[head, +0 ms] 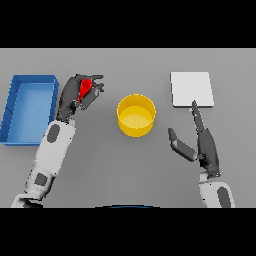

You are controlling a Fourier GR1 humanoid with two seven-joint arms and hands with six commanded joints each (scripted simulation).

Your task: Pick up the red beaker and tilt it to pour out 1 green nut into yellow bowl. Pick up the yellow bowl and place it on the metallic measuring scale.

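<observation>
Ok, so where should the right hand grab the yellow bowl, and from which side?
Probably the rim of the yellow bowl nearest the right hand. The bowl stands upright and open-topped, so its thin wall can be pinched, and that hand is open beside it.

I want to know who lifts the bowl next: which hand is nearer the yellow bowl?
Left, narrowly. The left hand, curled round the red beaker, sits just left of the yellow bowl. The right hand lies open to the bowl's right and lower.
</observation>
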